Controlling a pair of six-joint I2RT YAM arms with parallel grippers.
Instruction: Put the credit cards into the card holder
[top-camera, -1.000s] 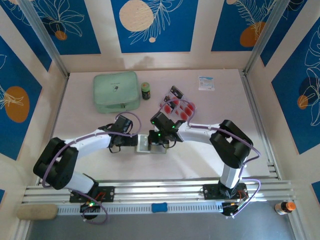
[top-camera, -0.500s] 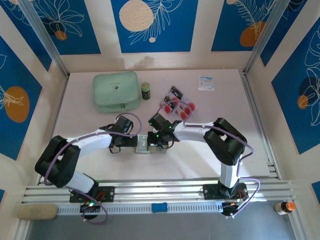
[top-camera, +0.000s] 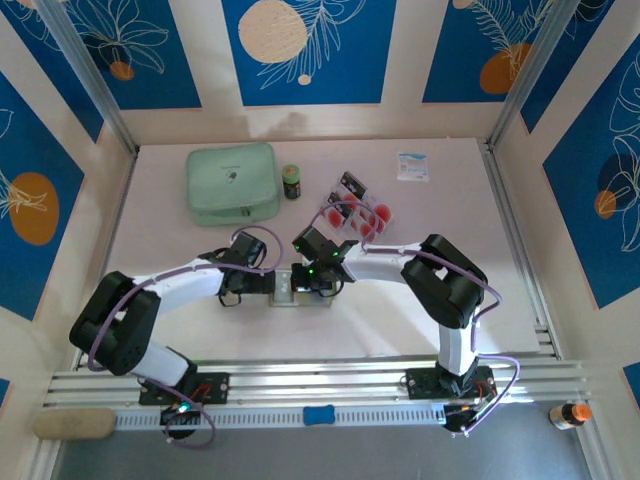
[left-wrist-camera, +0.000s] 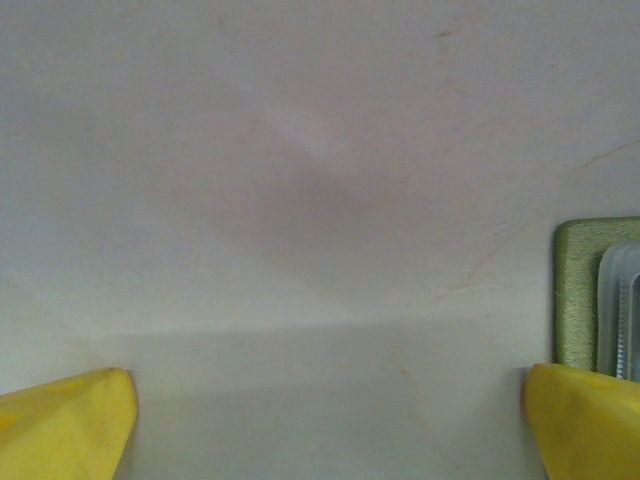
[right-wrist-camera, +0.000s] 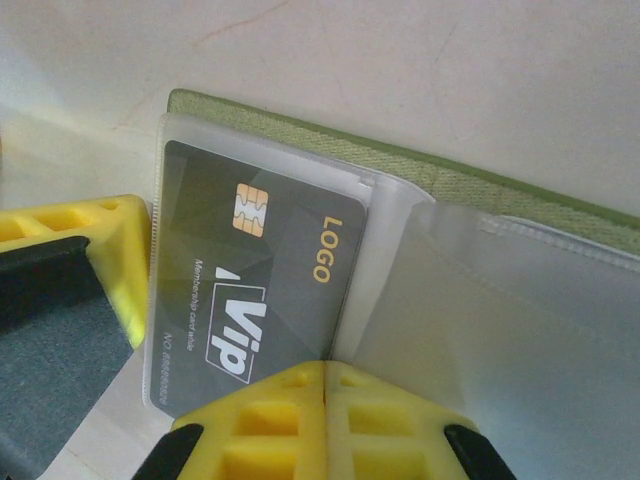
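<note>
The olive-green card holder lies open on the table between my two grippers, its clear sleeves facing up. A dark grey card with a chip and "VIP" print lies flat inside the left sleeve. My right gripper is shut, its tips pressed against the card's near edge by the sleeve fold. My left gripper is open, low over the bare table, and its right finger sits at the holder's green edge. Round red items lie in a clear tray behind the holder.
A mint-green zip case rests at the back left with a small dark jar beside it. A white packet lies at the back right. The left gripper's yellow finger crowds the holder's left side.
My right gripper has slid a little to the left over the card holder, its elbow following. The left arm has stayed in place.
</note>
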